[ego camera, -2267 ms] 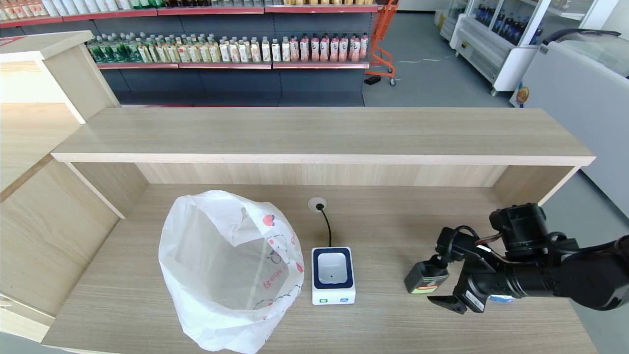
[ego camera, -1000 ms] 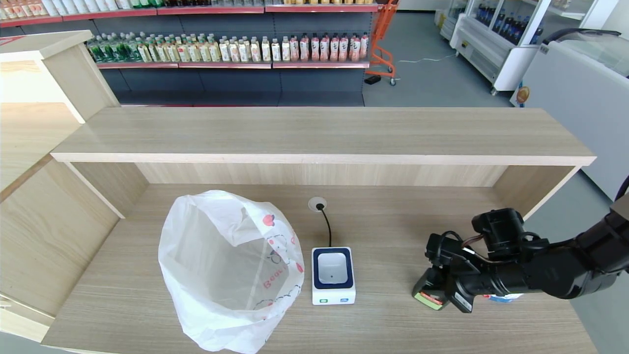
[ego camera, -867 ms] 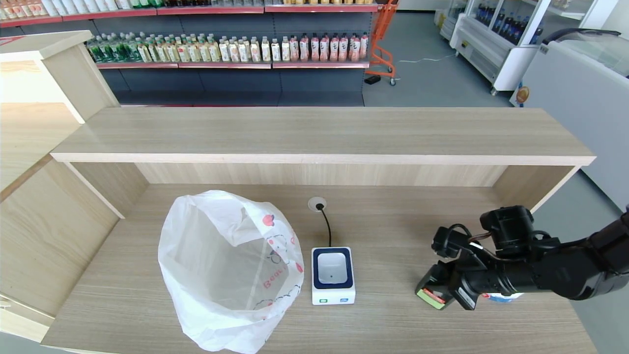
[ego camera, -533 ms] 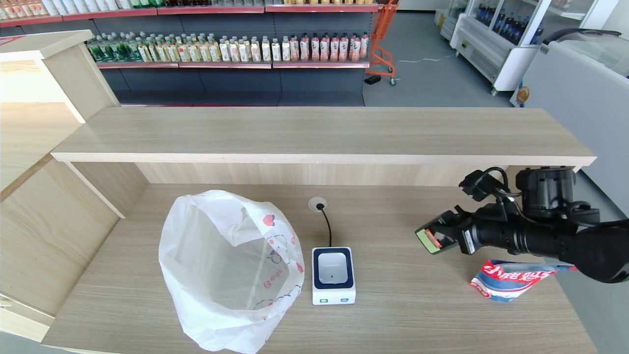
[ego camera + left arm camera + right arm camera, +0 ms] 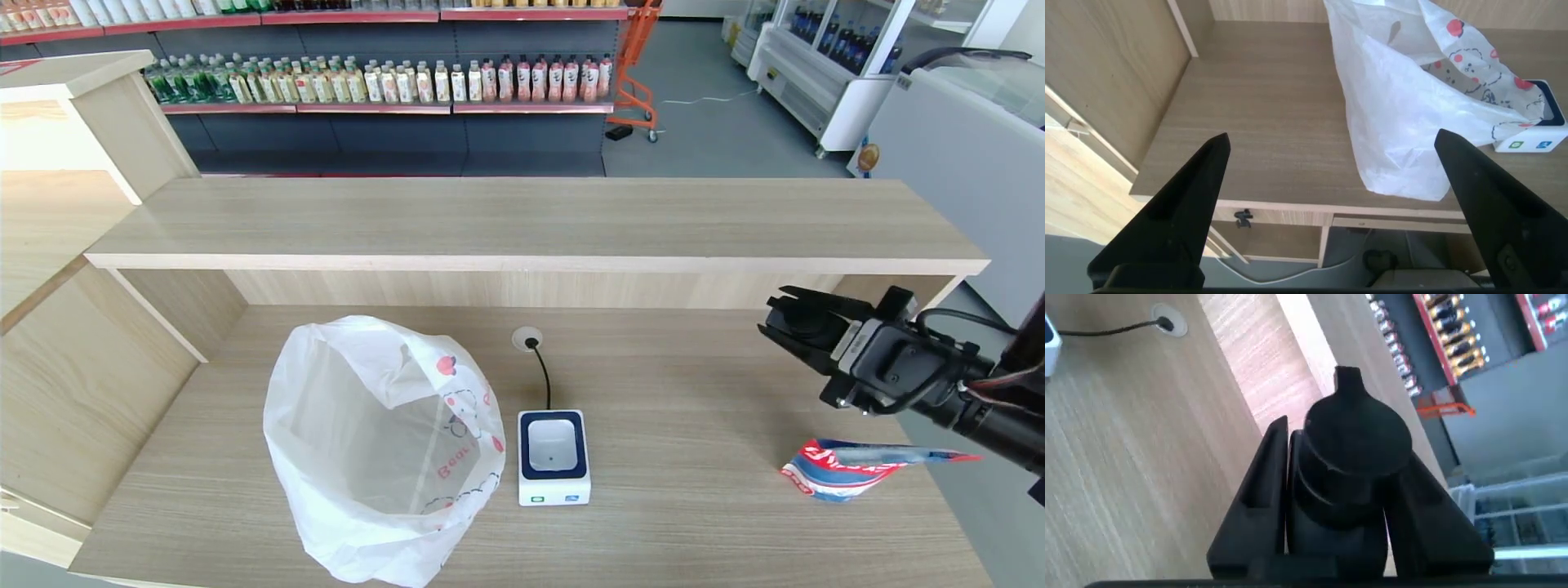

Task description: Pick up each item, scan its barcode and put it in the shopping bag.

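Note:
A white plastic shopping bag stands open on the counter's left half, with the white and blue barcode scanner just to its right. My right gripper hangs above the counter's back right, shut on a small black container with a rounded cap. A red, white and blue snack pouch lies on the counter below that arm. In the left wrist view my left gripper is open, its fingers spread wide, near the counter's front left edge beside the shopping bag.
The scanner's black cable runs back to a round socket in the counter. A raised wooden ledge spans the back, with side walls at both ends. Bare counter lies between the scanner and the pouch.
My right gripper shut on the dark container on the counter, lifted it up and back, and turned its wrist over. The snack pouch that the arm covered now shows.

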Controlling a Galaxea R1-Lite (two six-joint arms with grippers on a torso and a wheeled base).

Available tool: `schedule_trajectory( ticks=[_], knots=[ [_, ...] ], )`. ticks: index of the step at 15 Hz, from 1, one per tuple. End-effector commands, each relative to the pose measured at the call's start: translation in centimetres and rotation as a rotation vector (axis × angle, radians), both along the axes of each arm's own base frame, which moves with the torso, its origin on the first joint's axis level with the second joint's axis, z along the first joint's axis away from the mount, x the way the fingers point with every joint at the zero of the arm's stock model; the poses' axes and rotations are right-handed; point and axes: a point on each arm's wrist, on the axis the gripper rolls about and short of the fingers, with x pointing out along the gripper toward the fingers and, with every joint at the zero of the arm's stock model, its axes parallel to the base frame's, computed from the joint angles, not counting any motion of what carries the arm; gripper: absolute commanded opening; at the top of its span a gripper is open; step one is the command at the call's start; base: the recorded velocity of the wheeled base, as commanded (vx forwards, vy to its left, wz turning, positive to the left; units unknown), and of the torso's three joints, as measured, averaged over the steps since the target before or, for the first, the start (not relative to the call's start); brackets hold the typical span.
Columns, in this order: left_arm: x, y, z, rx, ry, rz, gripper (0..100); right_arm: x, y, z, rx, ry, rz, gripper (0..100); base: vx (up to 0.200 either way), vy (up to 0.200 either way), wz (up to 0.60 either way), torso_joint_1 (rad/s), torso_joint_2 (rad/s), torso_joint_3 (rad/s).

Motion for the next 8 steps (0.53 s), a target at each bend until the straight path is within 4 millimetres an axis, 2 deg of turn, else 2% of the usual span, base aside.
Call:
schedule_trajectory(
  ticks=[1,3,4,5,8],
  knots=[
    [0.0,0.0,0.0,0.000,0.000,0.000,100,-1.5,1.6,0.0,-0.285,-0.264,0.302,0,0.000,0.000,0.00,0.000,0.00,0.000],
    [0.0,0.0,0.0,0.000,0.000,0.000,100,-2.2,3.5,-1.5,-0.504,-0.452,0.532,0,0.000,0.000,0.00,0.000,0.00,0.000],
    [0.0,0.0,0.0,0.000,0.000,0.000,100,-2.7,4.8,-2.5,-0.566,-0.467,0.625,0,0.000,0.000,0.00,0.000,0.00,0.000],
    [0.0,0.0,0.0,0.000,0.000,0.000,100,-3.1,5.7,-3.0,-0.597,-0.498,0.699,0,0.000,0.000,0.00,0.000,0.00,0.000],
    [0.0,0.0,0.0,0.000,0.000,0.000,100,-2.6,6.3,-3.4,-0.620,-0.612,0.777,0,0.000,0.000,0.00,0.000,0.00,0.000]
  ],
)
